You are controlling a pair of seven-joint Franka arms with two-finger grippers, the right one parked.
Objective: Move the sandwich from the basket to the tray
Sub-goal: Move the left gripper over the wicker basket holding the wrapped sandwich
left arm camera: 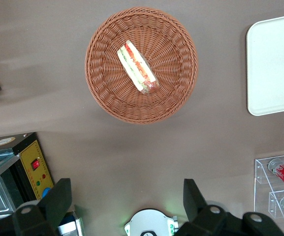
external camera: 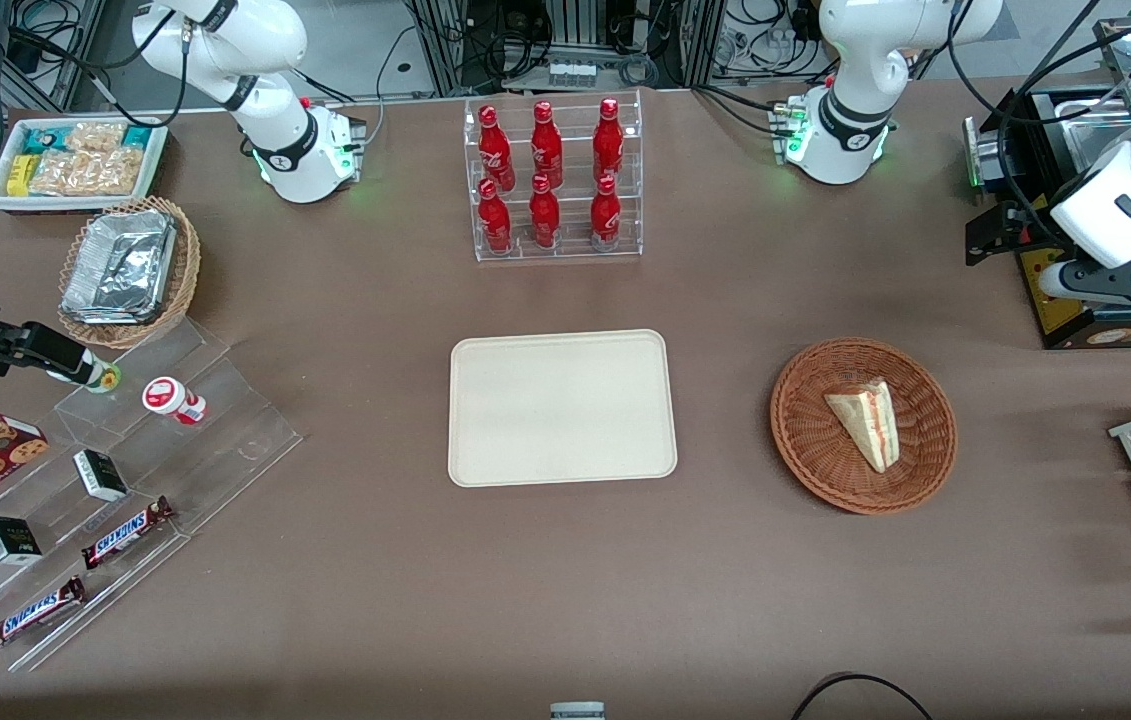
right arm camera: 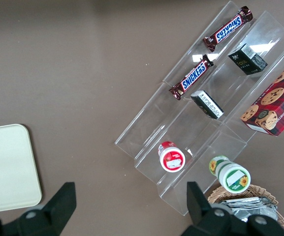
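Brown wicker basket holds the sandwich. My gripper hangs above the table, fingers wide apart. The tray lies near.

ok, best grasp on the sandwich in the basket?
From above, fingers across the wedge's two flat bread faces. The sandwich lies on edge in the basket, filling stripe up. The gripper, open, hangs high beside the basket.

The tray runs off frame (wrist view), end effector fingers spread.
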